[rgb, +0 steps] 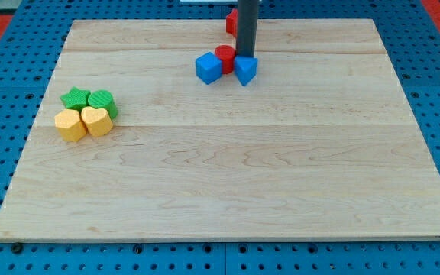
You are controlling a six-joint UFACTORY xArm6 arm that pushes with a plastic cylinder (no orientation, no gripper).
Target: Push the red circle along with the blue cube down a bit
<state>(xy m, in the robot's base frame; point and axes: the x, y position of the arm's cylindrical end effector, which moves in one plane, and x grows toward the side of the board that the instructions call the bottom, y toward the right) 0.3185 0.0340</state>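
**Pushing red circle and blue cube: risk notes**

Resting behind the cluster, my tip (244, 56) is sitting at the view's top edge of the group, touching or just beside the red circle (224, 55) and a second blue block (245, 69). I am carrying no jaws, only a bare rod, so nothing is being held. The blue cube (208, 68) is lying at the circle's left, touching it. Another red block (232, 21) is showing partly behind the rod.

Hazards I am judging from here:
- My tip is standing right of the circle's centre, so a straight downward push is likely catching the second blue block instead and leaving the cube behind.
- An off-centre contact is tending to spin the circle away sideways.

The green and yellow blocks (87, 114) are lying close together at the left.
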